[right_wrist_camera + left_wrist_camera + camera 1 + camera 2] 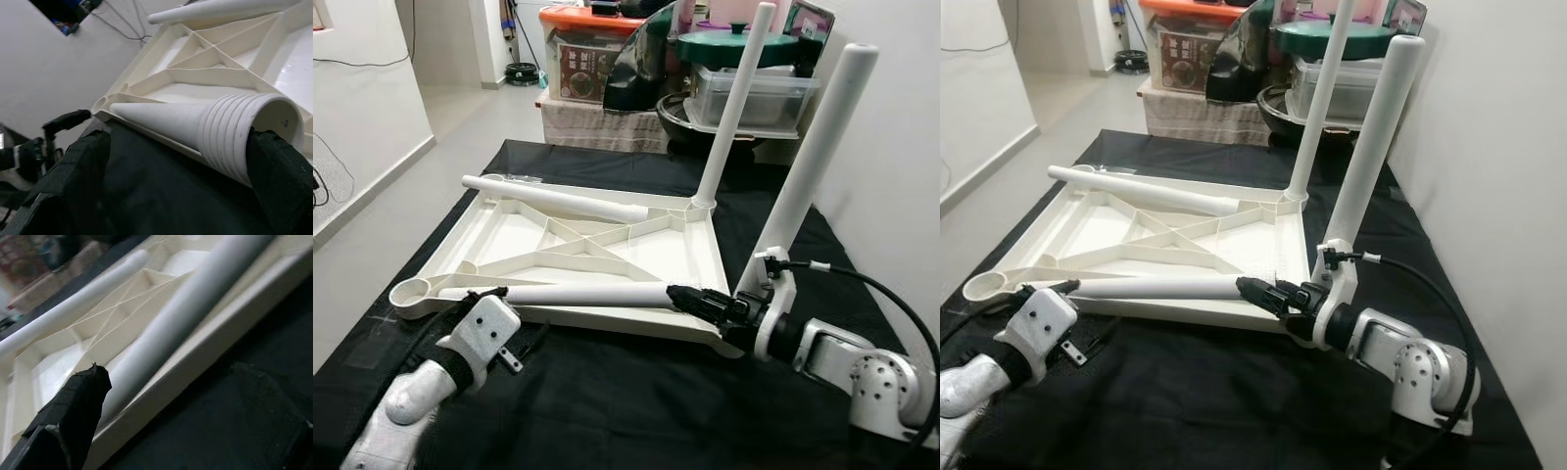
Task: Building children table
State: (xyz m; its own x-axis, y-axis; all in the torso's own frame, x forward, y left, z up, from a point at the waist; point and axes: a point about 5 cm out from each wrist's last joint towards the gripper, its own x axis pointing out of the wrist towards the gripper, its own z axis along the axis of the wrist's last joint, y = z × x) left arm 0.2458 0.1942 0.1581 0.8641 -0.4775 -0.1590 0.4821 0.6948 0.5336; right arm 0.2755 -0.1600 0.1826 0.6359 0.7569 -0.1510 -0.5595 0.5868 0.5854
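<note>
An upturned cream plastic children's tabletop [636, 250] with a ribbed underside lies on a table covered in black cloth [636, 401], with two white cylindrical legs already standing upright in its far-right [732, 108] and near-right [813, 162] corner sockets. A third white leg [553, 199] lies loose along the far side of the tray-like underside, well apart from both arms.

The fourth white plastic leg [582, 294] lies almost flat along the near edge of the tabletop, its long axis running left to right across the robot's front. The right gripper [705, 303] has its two black fingers spread around the leg's ribbed, threaded end [244, 139], which in the right wrist view sits between the pads, one pad [279, 166] pressed against the open rim. The leg's plain end points toward the left gripper [487, 297], which sits just beside that end at the near-left of the tabletop; how its fingers stand cannot be told, as one black finger [73, 416] shows beside the leg without clearly closing on it.

The empty round socket [411, 291] at the near-left corner lies just beyond the leg's plain end, on the left arm's side. The threaded end, which would likely need to meet a socket, is at the opposite side, so the leg probably has to be turned end for end or lifted and swung upright.
</note>
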